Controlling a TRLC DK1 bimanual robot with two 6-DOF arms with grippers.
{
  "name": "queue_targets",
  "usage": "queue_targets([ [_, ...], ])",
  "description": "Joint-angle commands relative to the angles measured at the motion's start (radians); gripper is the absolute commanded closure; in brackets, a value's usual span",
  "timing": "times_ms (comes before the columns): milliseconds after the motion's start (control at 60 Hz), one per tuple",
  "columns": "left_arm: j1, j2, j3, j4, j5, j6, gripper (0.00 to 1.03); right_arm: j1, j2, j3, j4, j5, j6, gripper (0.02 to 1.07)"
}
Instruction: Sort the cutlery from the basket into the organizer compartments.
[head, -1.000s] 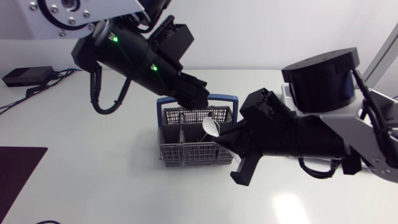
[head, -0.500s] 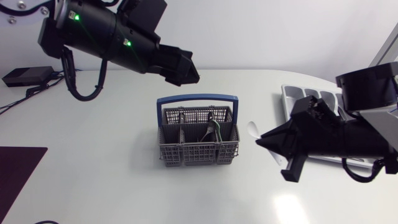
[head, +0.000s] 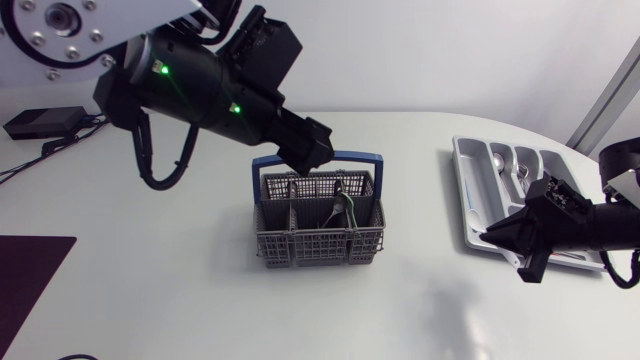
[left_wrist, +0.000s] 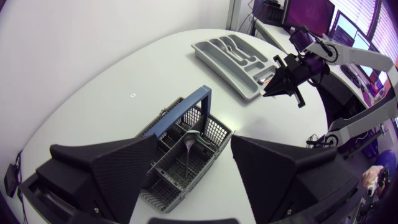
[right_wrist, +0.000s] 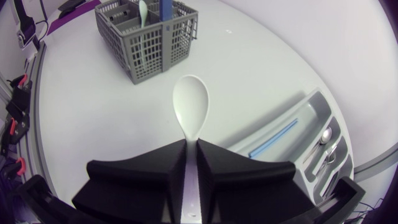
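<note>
left gripper (left_wrist: 196, 142): your fingers stand wide apart with nothing clamped. It hangs over the basket (left_wrist: 208, 130), which shows in the gap between them.
left gripper, head view (head: 312, 150): it sits above the basket's far edge, at the blue handle (head: 320, 158).
basket: grey mesh, upright, at mid-table. It is well apart from the organizer (head: 460, 185).
basket contents: one spoon (left_wrist: 188, 149) stands in a compartment, bowl up. Any other pieces are too small to tell.
right gripper (right_wrist: 192, 146): your fingers are pressed together on the handle of the white spoon (right_wrist: 191, 109). The bowl sticks straight out ahead of the fingertips.
right gripper, head view (head: 492, 236): it is at the organizer's near corner on the basket side, pointing toward the basket. You can't make out the white spoon from this view.
white spoon position: held over bare table (right_wrist: 261, 81), just beside the organizer and far from the basket. Its height above the table can't be told.
organizer contents: a blue stick (right_wrist: 273, 138) lies in the long compartment nearest your right gripper. Metal cutlery (head: 497, 158) lies in the compartments farther from it.
</note>
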Motion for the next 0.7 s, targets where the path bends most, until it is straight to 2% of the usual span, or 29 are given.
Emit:
queue_targets([
  [0,-0.018,0.025,-0.032,0.013,-0.018,0.029,0.21,-0.069,0.08,0.055,-0.01,-0.014,-0.125,1.01],
  [400,-0.041,0.054,-0.055,0.031,-0.058,0.074,0.21,-0.272,0.359,0.253,-0.067,0.005,-0.408,1.01],
  [550,-0.044,0.056,-0.056,0.031,-0.065,0.097,0.21,-0.311,0.439,0.336,-0.076,0.06,-0.477,1.01],
  [683,-0.059,0.065,-0.056,0.03,-0.078,0.112,0.21,-0.315,0.506,0.397,-0.076,0.152,-0.547,1.01],
])
